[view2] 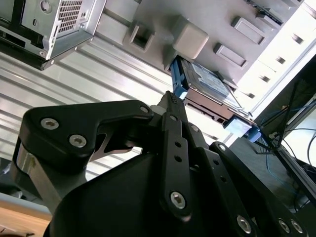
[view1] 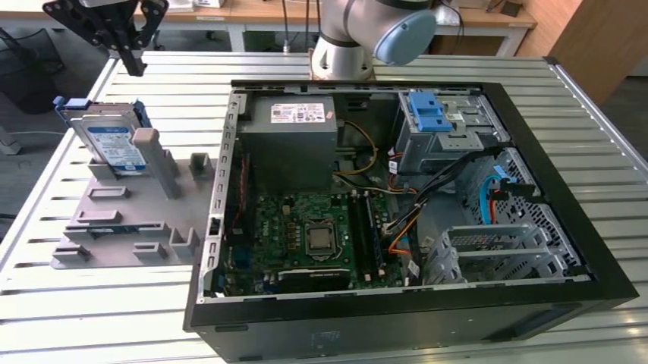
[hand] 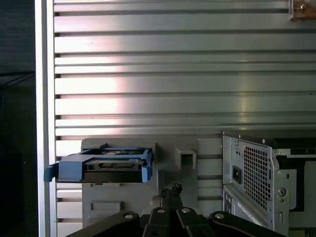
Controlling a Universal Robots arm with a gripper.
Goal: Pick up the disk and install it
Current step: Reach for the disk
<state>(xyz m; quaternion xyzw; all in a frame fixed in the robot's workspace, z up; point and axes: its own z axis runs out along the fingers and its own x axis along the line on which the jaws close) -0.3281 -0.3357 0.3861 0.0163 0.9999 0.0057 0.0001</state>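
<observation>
Closest to the lens in the second wrist view: gripper (view2: 171, 98), tips pressed together, pinching nothing. In the exterior view, hangs high over the table's (view1: 102, 318) far corner, apart from the disk (view1: 111, 140). Disk propped on edge, leaning back in the grey holder (view1: 111, 220), on the exterior view's left of the open case (view1: 385, 326). Lies below and just ahead of the fingertips. Long axis slopes up the holder, and the blue-framed narrow edge faces the gripper in the first wrist view. Not yet grasped.
</observation>
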